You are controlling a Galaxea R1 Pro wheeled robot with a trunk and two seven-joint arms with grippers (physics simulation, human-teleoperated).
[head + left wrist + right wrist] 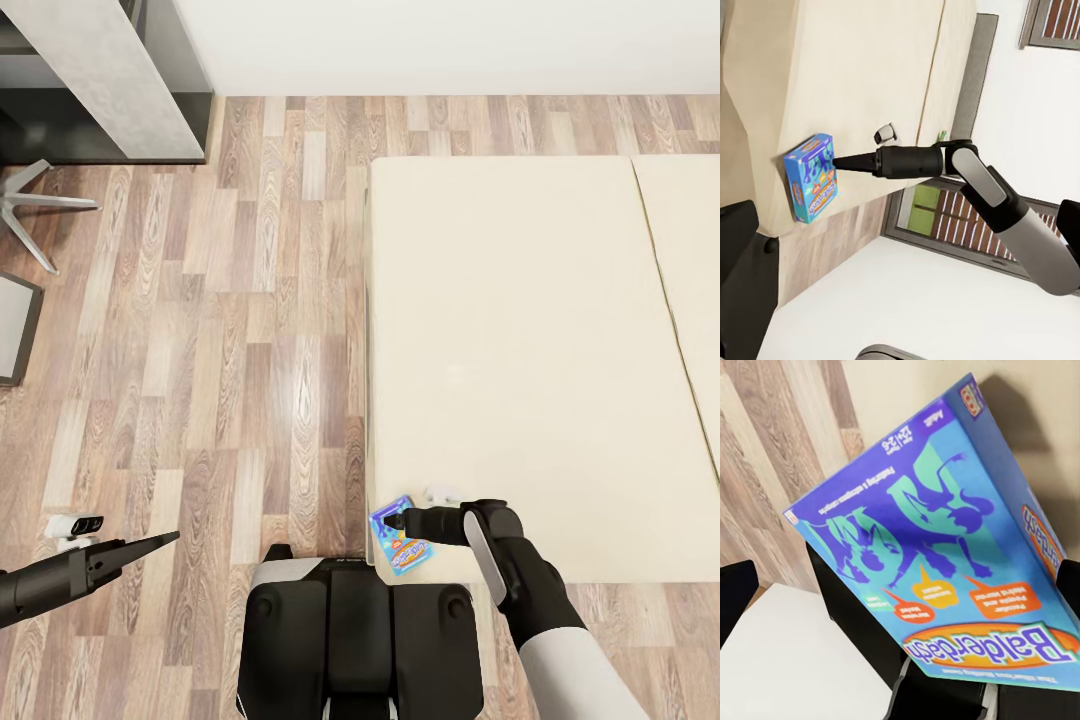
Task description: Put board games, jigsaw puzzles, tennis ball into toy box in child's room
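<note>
Right hand (pixel 402 522): fingertips touch the flat blue printed cardboard game carton (pixel 400 541); grasp state cannot be determined. Carton lies on the smooth cream bed (pixel 520 360), at its corner. Left hand (pixel 172 538): open, over wood-plank floor (pixel 250 330).

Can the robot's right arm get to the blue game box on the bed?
Probably yes: the right gripper is already at the blue game box on the bed's near corner, with nothing between them.
</note>
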